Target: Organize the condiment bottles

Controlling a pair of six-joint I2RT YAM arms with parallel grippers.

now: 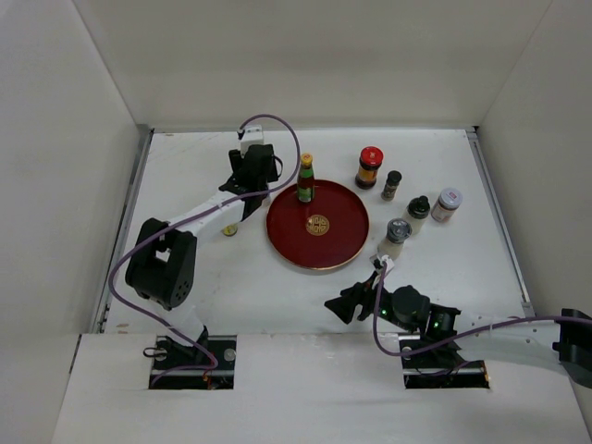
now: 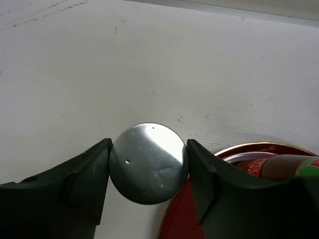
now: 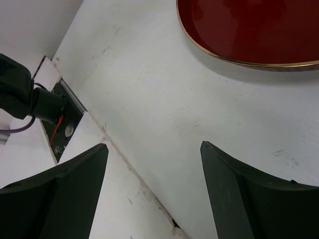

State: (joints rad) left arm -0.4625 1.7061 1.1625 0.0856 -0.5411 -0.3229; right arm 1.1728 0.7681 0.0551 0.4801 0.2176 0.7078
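A silver-capped jar (image 2: 148, 163) sits between the fingers of my left gripper (image 2: 148, 155), and both fingers press on its lid, just left of the red tray (image 2: 177, 219). From above, the left gripper (image 1: 251, 188) hides that jar. A yellow-capped green bottle (image 1: 305, 178) stands on the tray (image 1: 340, 239) at its back edge. Right of the tray stand a red-capped jar (image 1: 370, 167), a small black-capped bottle (image 1: 392, 184), another black-capped bottle (image 1: 418, 210), a silver-lidded jar (image 1: 448, 204) and a grey-capped bottle (image 1: 398, 233). My right gripper (image 1: 357, 301) is open, low over the table in front of the tray.
A small bottle (image 1: 229, 228) stands under my left forearm, left of the tray. White walls close in the table on three sides. The tray's gold-rimmed near edge (image 3: 239, 60) lies ahead of my right gripper (image 3: 154, 149), and the left arm's base (image 3: 30, 102) is to its left.
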